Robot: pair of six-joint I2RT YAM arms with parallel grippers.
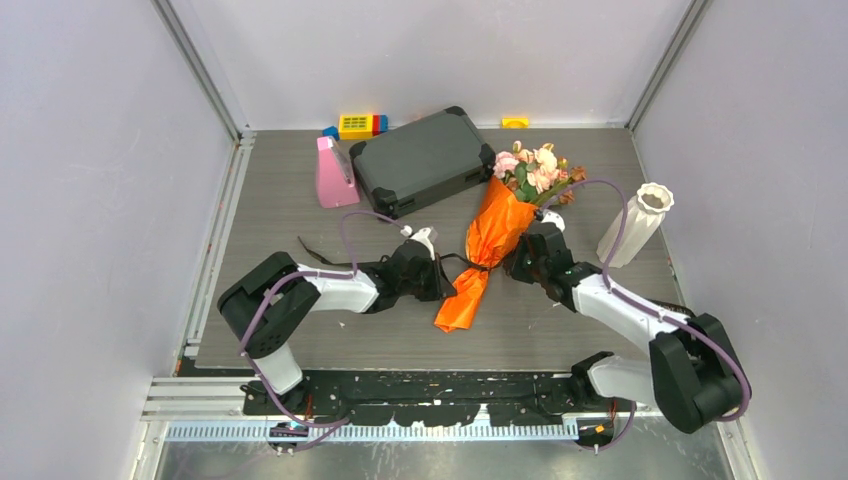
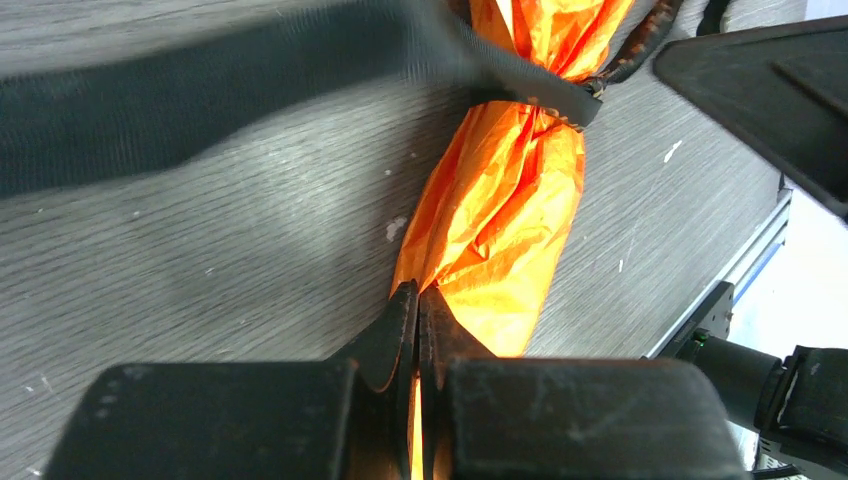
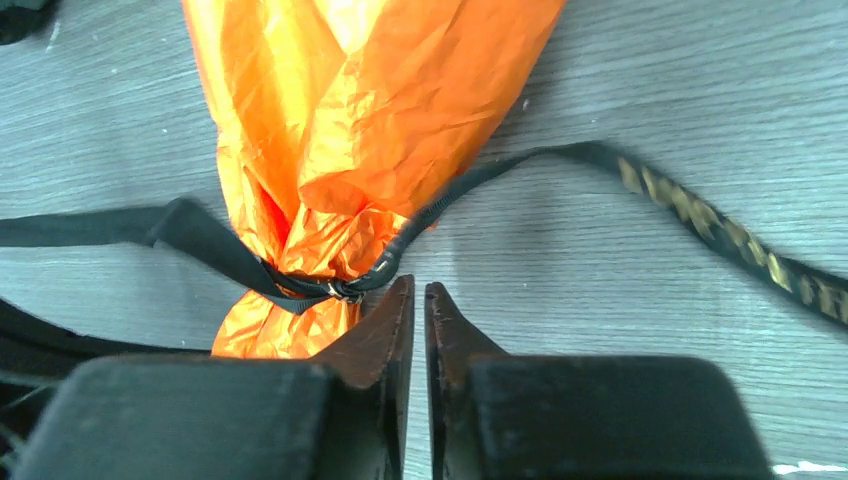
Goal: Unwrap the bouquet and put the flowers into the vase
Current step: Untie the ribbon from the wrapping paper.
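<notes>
My left claw (image 2: pixel 418 298) is clenched on the orange paper; my right claw (image 3: pixel 419 292) stands a sliver apart, empty, beside the knot. The crinkled orange paper bouquet (image 1: pixel 490 235) lies on the grey desk (image 1: pixel 560 340), well apart from the white wavy-rimmed vase (image 1: pixel 637 225). Untying is in hand: next I pinch a tail of the black ribbon (image 3: pixel 690 210) and pull. I cannot read its gold print.

The left arm (image 1: pixel 340 290) and right arm (image 1: pixel 625 310) are built alike, with smooth white shell links between bulky black joint housings. A lilac cable (image 1: pixel 345 225) loops loosely along each one. The left gripper (image 2: pixel 418 297) and right gripper (image 3: pixel 420 290) are matte black. Each has blocky bodies and scuffed, wedge-shaped fingers (image 3: pixel 385 330) tapering to thin tips.
</notes>
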